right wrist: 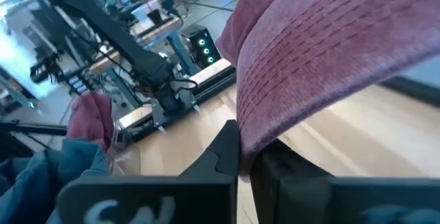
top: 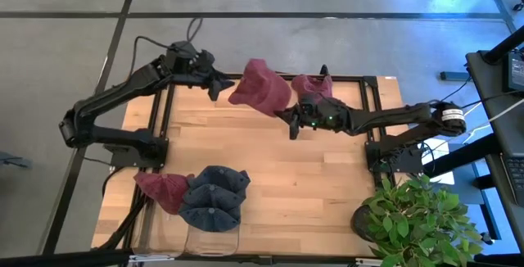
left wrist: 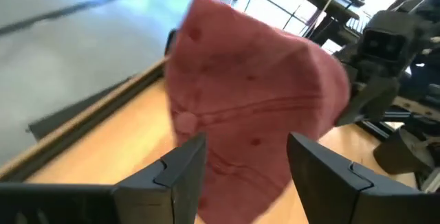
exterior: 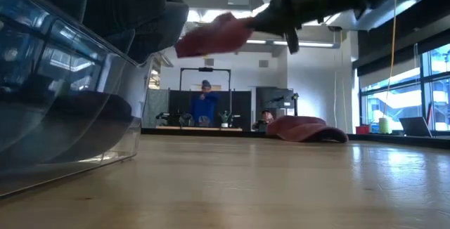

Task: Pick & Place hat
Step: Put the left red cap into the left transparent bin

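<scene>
A maroon hat hangs in the air over the table's far middle, and my right gripper is shut on it. The low view shows this hat well above the wood. My left gripper stands open at the far left. The hat's crown fills the space just ahead of its fingers. A second maroon hat rests on its open underside on the table by the far edge. My right gripper pinches the hat's stitched brim at its edge between the two shut fingers, coming roughly level from the table's right. The hat is lifted clear, its crown pointing toward the left arm. My left gripper: I cannot tell whether its open fingers touch the crown.
A clear bin stands at the near left edge, its wall close to the low camera. In and beside it lie blue hats and another maroon one. A potted plant stands on the table's near right corner. A person is far behind.
</scene>
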Action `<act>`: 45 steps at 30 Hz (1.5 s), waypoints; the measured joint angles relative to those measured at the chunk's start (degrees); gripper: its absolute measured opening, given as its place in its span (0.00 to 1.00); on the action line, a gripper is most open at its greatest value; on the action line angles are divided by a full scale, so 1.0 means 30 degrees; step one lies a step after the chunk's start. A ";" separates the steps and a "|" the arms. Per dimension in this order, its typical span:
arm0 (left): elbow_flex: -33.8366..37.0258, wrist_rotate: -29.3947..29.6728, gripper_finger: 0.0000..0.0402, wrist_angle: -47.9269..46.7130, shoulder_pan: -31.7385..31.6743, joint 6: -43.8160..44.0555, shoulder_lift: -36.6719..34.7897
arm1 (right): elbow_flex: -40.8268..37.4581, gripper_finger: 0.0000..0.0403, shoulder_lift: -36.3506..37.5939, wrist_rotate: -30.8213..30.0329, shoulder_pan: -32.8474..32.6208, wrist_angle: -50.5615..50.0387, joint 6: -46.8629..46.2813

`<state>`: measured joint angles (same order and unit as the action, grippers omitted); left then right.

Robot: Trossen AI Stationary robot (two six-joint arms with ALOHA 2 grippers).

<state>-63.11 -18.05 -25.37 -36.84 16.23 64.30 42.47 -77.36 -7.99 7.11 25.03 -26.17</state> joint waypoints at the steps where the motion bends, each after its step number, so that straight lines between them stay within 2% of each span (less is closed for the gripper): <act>1: 0.0000 -0.0087 0.49 -0.0096 -0.0230 -0.0405 -0.0221 | 0.0358 0.04 0.0084 0.0000 -0.0091 -0.0382 0.0366; 7: 0.0000 -0.0389 0.49 -0.0247 -0.0683 -0.0961 -0.0822 | 0.2119 0.04 0.0216 0.0009 -0.0525 -0.1174 0.2282; 14: 0.0000 -0.2796 0.48 0.0088 -0.0669 -0.1133 -0.0840 | 0.3272 0.04 0.0216 0.0228 -0.0835 -0.1666 0.2903; 20: 0.0000 -0.3190 0.49 0.0110 -0.0706 -0.1632 -0.0891 | 0.3455 0.04 0.0209 0.0816 -0.1000 -0.1681 0.2893; 27: 0.0000 -0.3265 0.49 0.0097 -0.1828 -0.1647 -0.1425 | 0.3455 0.04 0.0209 0.0882 -0.1236 -0.1618 0.2913; 33: 0.0000 -0.4930 0.48 0.0014 -0.2136 -0.1630 -0.1576 | 0.3455 0.04 0.0209 0.1169 -0.1236 -0.0923 0.3016; 37: 0.0000 -0.5010 0.49 0.0151 -0.1917 -0.1387 -0.1510 | 0.3455 0.04 0.0209 0.1726 -0.1236 -0.0307 0.3300; 45: -0.0015 -0.6861 0.48 0.1861 -0.1761 -0.1003 -0.1510 | 0.3455 0.04 0.0209 0.2666 -0.1236 0.0404 0.3364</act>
<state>-63.16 -38.63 -19.78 -42.13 13.22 59.77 52.84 -76.73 0.01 3.40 26.24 -16.08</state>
